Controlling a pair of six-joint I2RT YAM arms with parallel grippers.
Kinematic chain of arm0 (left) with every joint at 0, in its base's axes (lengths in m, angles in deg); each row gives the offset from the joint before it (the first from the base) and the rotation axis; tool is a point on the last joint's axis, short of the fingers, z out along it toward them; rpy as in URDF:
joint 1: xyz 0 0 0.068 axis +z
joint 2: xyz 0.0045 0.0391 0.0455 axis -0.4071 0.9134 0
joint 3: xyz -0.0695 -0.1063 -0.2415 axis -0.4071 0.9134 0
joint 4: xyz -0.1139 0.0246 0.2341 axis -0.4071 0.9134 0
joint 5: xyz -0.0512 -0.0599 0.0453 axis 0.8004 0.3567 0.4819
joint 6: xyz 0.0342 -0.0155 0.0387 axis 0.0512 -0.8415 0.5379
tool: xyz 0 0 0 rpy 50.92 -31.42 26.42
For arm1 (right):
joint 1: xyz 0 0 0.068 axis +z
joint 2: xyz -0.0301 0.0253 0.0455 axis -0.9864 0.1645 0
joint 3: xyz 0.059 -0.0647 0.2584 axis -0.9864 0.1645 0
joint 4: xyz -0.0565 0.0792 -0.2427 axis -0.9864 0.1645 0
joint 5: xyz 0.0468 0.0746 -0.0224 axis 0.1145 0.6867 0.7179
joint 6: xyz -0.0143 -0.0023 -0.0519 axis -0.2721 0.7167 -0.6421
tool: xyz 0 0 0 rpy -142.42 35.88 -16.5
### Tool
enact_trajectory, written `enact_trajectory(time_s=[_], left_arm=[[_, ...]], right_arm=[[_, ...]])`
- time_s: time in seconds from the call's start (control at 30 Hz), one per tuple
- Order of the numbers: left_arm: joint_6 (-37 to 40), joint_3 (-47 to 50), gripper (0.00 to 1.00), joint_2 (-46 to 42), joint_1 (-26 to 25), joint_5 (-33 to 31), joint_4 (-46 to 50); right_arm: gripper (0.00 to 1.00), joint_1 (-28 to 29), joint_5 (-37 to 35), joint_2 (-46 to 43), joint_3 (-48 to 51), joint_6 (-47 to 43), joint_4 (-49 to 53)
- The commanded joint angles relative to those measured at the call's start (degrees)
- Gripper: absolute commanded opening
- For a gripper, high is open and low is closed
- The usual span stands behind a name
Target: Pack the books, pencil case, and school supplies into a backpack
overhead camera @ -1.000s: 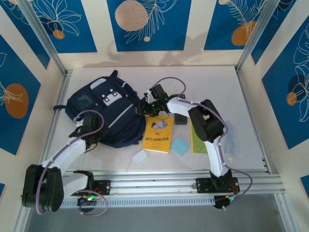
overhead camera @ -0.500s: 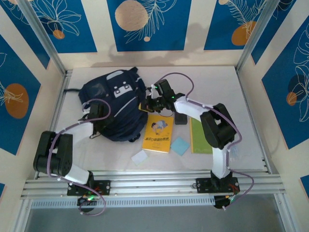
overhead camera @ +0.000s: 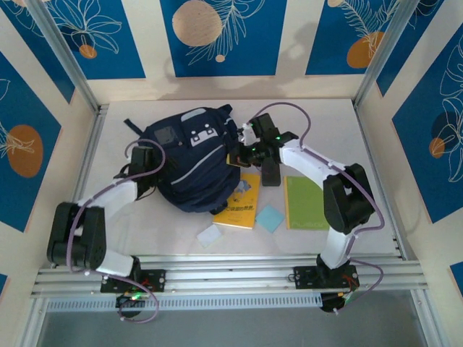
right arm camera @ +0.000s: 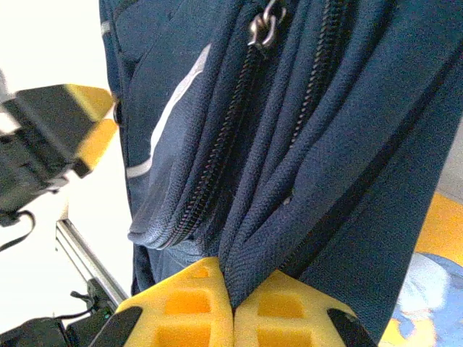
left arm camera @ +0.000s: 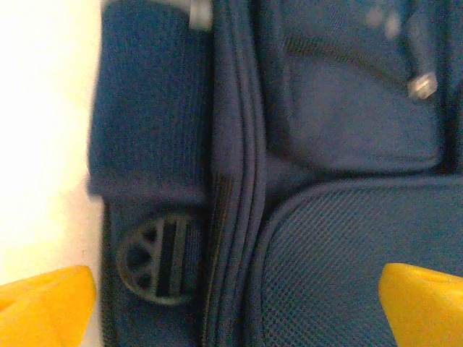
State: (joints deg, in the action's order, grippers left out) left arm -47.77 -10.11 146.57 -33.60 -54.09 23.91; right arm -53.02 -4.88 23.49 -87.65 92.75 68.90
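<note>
Blue-and-cream wall panels [overhead camera: 217, 36] ring a pale counter [overhead camera: 376, 144]. From above, the navy backpack [overhead camera: 189, 163] sits centre-left, its lower edge lapping over the yellow-orange book [overhead camera: 242, 208]. The lime green book [overhead camera: 305, 202], black pencil case [overhead camera: 270, 172], light-blue pad [overhead camera: 270, 218] and white piece [overhead camera: 209, 235] all lie out on the counter to the bag's right and front, so nothing is packed yet! The right end effector [overhead camera: 244, 148] is up against the bag's right flank, the left end effector [overhead camera: 145, 165] against its left.

Over to the left wrist view: fingers [left arm camera: 43, 298] spread wide, released, nothing held. Blue fabric and a round buckle [left arm camera: 155, 254] lie between them, close below.

Right wrist view now: the yellow pads [right arm camera: 184, 307] are clenched tight on a fold of the backpack's fabric, just beside two zipper tracks. A zipper pull [right arm camera: 262, 27] sits further up (it is not in the pinch).

I'd call this the bag-handling step, getting the backpack placed and ready to open. The next move calls for a hold on that zipper pull while the other arm braces the bag, or the whole thing may just slide.
</note>
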Motion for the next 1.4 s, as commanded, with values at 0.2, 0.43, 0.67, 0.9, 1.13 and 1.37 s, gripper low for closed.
enact_trajectory(time_s=[0.2, 0.43, 0.67, 0.9, 1.13, 1.37], left_arm=[[6.0, 2.1, 1.0, -11.3, -0.3, -7.1, 9.9], [2.5, 3.8, 1.0, -9.8, -0.4, -3.7, 7.9], [0.6, 4.4, 1.0, -1.0, -0.4, -1.0, -4.7], [0.3, -3.5, 1.0, 14.3, -1.1, 3.1, -17.3], [3.8, -18.6, 1.0, 24.7, -1.6, 6.6, -17.6], [16.4, -36.4, 1.0, 27.7, 0.0, -0.2, 3.9]], right_arm=[[0.0, -5.6, 4.6, -6.4, 5.2, -5.8, 2.1], [0.0, -8.0, 5.4, -6.8, 7.7, -4.4, 0.1], [0.0, -5.7, 5.3, -9.5, 13.7, 2.1, -3.9], [0.0, 1.6, 4.0, -15.6, 20.7, 11.8, -11.1], [0.0, 9.8, 4.9, -13.5, 19.0, 16.6, -16.1], [0.47, 6.1, 0.6, -14.6, 14.5, 9.0, -4.3]])
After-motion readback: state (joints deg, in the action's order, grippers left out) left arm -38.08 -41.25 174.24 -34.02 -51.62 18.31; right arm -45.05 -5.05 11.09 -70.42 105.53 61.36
